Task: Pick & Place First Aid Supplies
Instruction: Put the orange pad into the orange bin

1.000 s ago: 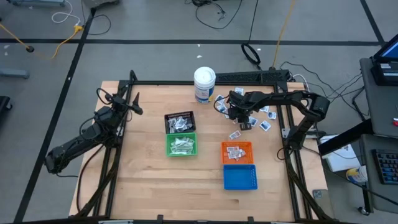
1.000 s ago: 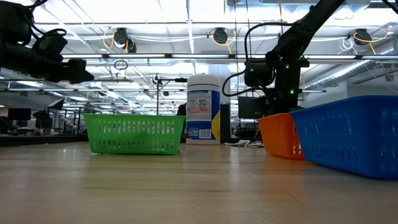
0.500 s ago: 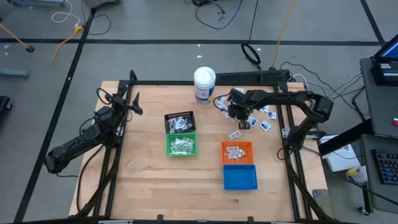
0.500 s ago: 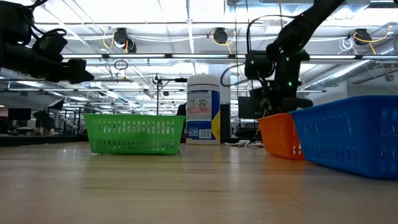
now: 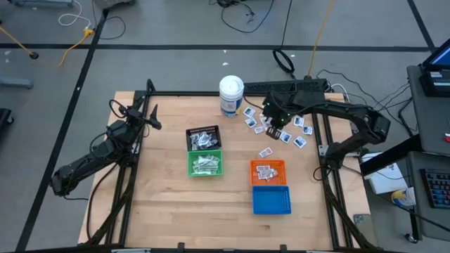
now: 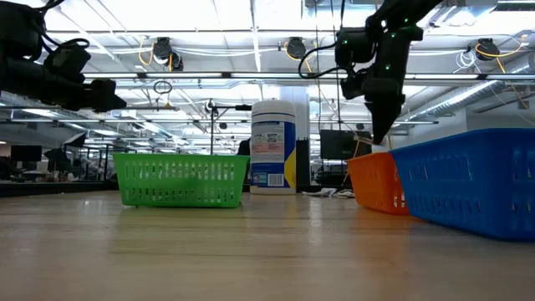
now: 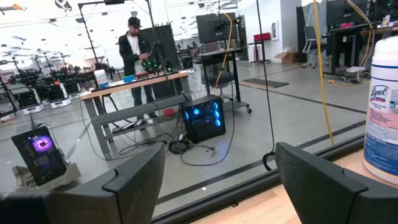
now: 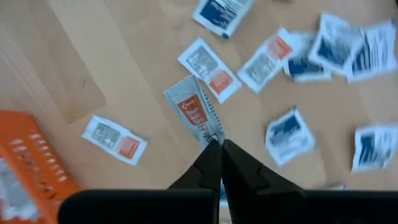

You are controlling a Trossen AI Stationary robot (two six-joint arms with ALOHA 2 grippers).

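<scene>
While right gripper (image 8: 217, 144) pinches a packet (image 8: 194, 112) above scattered packets (image 5: 299, 130), canister (image 5: 230, 95) nearby, left gripper (image 7: 217, 180) fingers apart, idle.

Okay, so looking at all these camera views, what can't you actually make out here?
- Print on the packet held by the right gripper: blurred in the right wrist view.
- Loose packets on the table: too small to read in the high view.
- Contents of the green basket and orange basket: hidden by their walls in the low view.
- Canister label: cut off by the left wrist view's edge.
</scene>
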